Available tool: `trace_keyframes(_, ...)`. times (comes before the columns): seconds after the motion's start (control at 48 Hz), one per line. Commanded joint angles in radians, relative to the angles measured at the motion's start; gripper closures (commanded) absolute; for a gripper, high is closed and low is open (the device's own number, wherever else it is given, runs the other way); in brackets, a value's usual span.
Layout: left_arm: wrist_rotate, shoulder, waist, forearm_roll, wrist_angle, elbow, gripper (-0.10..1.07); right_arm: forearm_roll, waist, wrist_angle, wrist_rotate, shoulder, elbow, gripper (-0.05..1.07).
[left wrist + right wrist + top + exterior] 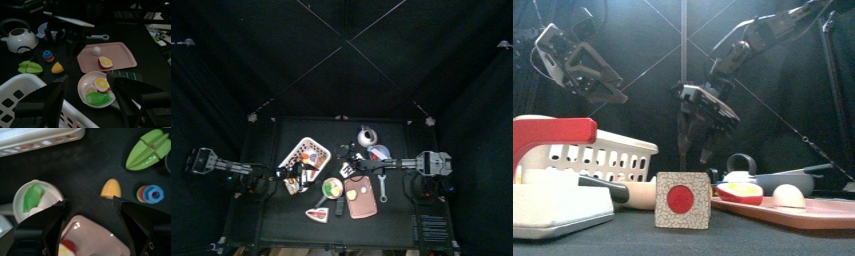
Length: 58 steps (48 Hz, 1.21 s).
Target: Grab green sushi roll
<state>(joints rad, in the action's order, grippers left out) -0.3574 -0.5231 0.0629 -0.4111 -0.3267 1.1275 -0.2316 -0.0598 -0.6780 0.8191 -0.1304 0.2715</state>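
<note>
In the top view a bowl point(333, 188) shows as a small round disc with a green rim and a pale centre, just in front of the white basket point(309, 160). In both wrist views that spot is a white bowl point(85, 80) point(47, 189) holding a green piece point(99, 99) point(33, 197) and a fried egg point(101, 83). My left gripper point(294, 178) point(90, 107) is open above the basket's edge, beside the bowl. My right gripper point(362, 172) point(700, 135) point(93, 228) is open and empty, hanging above the table between the bowl and the pink tray point(93, 235).
The pink tray point(362, 200) point(123, 52) carries an egg point(96, 50) and a red-yellow piece point(105, 62). A corn piece point(111, 188), a red-blue ring stack point(150, 193), a green pod point(150, 150) and a kettle point(19, 37) stand behind. A card with a red dot point(683, 197) stands at the front.
</note>
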Motion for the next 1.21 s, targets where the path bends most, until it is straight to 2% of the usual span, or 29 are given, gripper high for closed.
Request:
trace_keyframes(0.0,0.002,-0.002,0.003,0.002,-0.011,-0.006,0.02,0.020,0.040,-0.026,0.003,0.023,-0.067,0.03)
trace_keyframes(0.146,0.006,-0.002,0.028,-0.028,-0.023,0.002,0.02,0.058,0.098,-0.034,0.075,-0.009,-0.140,0.03)
trace_keyframes(0.333,0.005,-0.002,0.115,-0.052,-0.086,0.000,0.02,0.003,0.181,-0.095,0.227,-0.048,-0.184,0.03)
trace_keyframes(0.458,0.005,-0.002,0.140,-0.054,-0.132,0.006,0.02,-0.040,0.236,-0.170,0.347,-0.066,-0.207,0.03)
trace_keyframes(0.708,0.005,-0.002,0.149,-0.075,-0.138,0.018,0.02,-0.232,0.328,-0.262,0.669,-0.086,-0.225,0.03)
trace_keyframes(0.833,0.003,-0.002,0.149,-0.072,-0.138,0.018,0.02,-0.291,0.353,-0.264,0.767,-0.095,-0.222,0.03)
trace_keyframes(1.0,0.005,-0.002,0.149,-0.075,-0.138,0.021,0.02,-0.316,0.376,-0.264,0.873,-0.132,-0.222,0.03)
trace_keyframes(1.188,0.005,-0.002,0.149,-0.075,-0.138,0.025,0.02,-0.305,0.402,-0.250,0.914,-0.166,-0.227,0.02)
